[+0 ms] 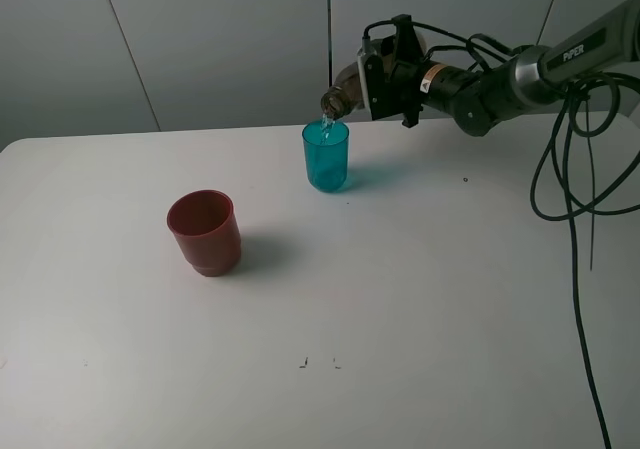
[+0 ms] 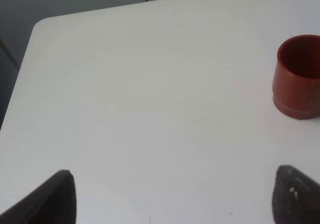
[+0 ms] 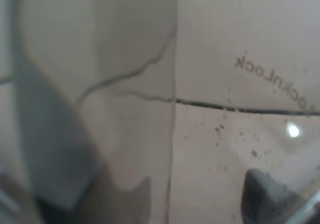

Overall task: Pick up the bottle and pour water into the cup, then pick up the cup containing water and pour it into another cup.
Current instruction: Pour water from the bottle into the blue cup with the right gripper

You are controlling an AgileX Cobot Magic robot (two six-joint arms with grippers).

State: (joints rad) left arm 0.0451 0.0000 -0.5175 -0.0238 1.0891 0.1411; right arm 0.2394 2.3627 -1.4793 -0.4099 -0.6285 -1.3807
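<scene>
The first pour is under way, as I judge it. The right end effector (image 1: 385, 77) is clenched round the bottle (image 1: 338, 97), which is tipped nearly level above the far edge of the tabletop (image 1: 430, 299), its mouth just over the rim of the cup (image 1: 326, 159). A thin thread of water (image 1: 327, 127) runs down into it. The cup stands upright near the middle of the far edge. Well apart, toward the left edge, sits another cup (image 1: 204, 231), with no water showing inside. The left end effector (image 2: 175, 196) hangs released, holding nothing. Left to do: right the bottle, lift the cup, empty it into another cup
</scene>
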